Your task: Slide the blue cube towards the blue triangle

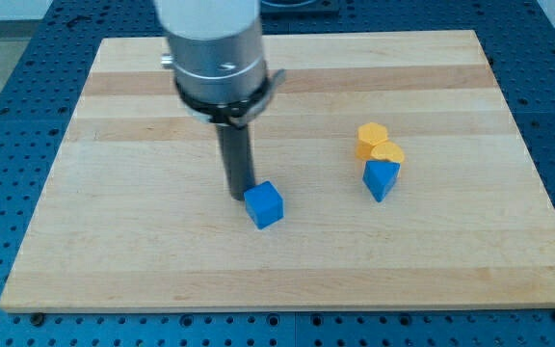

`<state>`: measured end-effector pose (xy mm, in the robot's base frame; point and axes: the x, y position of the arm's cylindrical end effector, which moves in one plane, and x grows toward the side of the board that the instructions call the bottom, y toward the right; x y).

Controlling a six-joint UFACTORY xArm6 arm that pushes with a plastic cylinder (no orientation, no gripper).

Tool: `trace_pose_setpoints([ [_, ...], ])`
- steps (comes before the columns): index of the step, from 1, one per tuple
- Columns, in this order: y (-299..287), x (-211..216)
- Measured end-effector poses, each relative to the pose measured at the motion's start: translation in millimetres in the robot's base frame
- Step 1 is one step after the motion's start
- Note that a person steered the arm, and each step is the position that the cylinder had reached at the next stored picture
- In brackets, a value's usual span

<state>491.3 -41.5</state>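
Observation:
The blue cube [265,204] sits on the wooden board [287,251] a little left of the middle. My tip [240,196] stands right against the cube's upper left side, touching or nearly touching it. The blue triangle [381,179] lies to the view's right of the cube, about a hand's width away, at nearly the same height in the view.
Two yellow blocks, one [373,136] and another [387,152], sit just above the blue triangle, the lower one touching it. The arm's grey wrist [216,48] hangs over the board's top middle. A blue perforated table [8,96] surrounds the board.

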Motion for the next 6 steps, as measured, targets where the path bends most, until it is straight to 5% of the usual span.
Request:
trace_pose_setpoints([
  [1,32.7,0.0],
  [4,-15.5,10.2],
  [6,6.5,38.9],
])
